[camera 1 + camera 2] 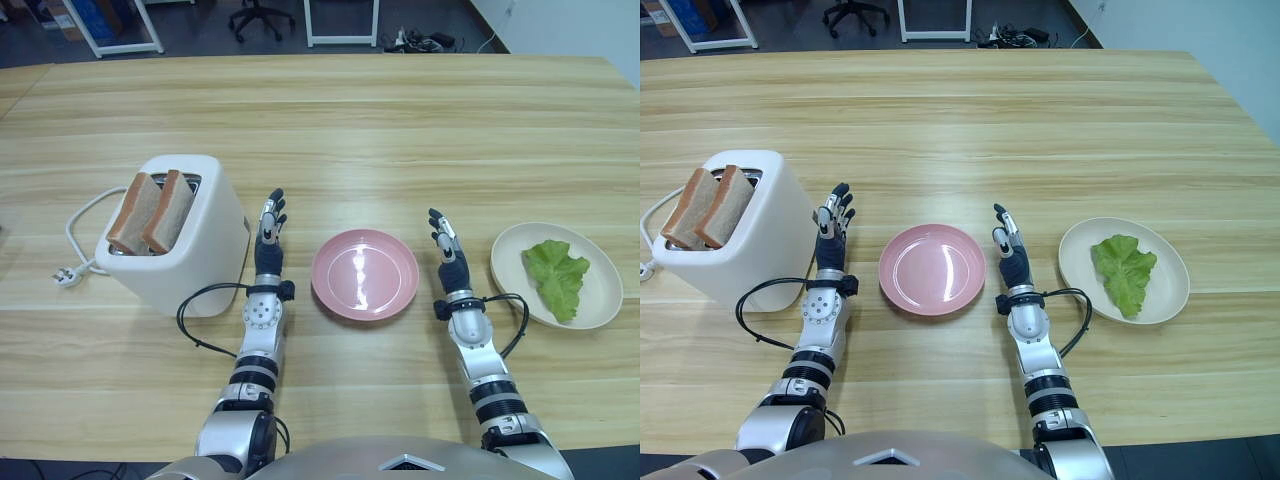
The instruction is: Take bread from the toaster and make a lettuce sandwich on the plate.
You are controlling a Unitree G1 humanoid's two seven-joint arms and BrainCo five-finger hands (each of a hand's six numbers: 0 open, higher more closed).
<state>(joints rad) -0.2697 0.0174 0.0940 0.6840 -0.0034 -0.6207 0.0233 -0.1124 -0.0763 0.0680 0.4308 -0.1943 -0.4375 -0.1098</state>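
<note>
A cream toaster (pixel 190 250) stands at the left with two bread slices (pixel 152 212) sticking up out of its slots. An empty pink plate (pixel 364 273) lies in the middle of the table. To its right a beige plate (pixel 600 300) holds a lettuce leaf (pixel 556 274). My left hand (pixel 269 232) is held above the table between the toaster and the pink plate, fingers straight and holding nothing. My right hand (pixel 446 250) is held up between the two plates, also open with fingers stretched forward.
The toaster's white cord and plug (pixel 68 272) trail off to the left on the wooden table (pixel 400 130). Beyond the far table edge are an office chair (pixel 260 18) and frame legs on the floor.
</note>
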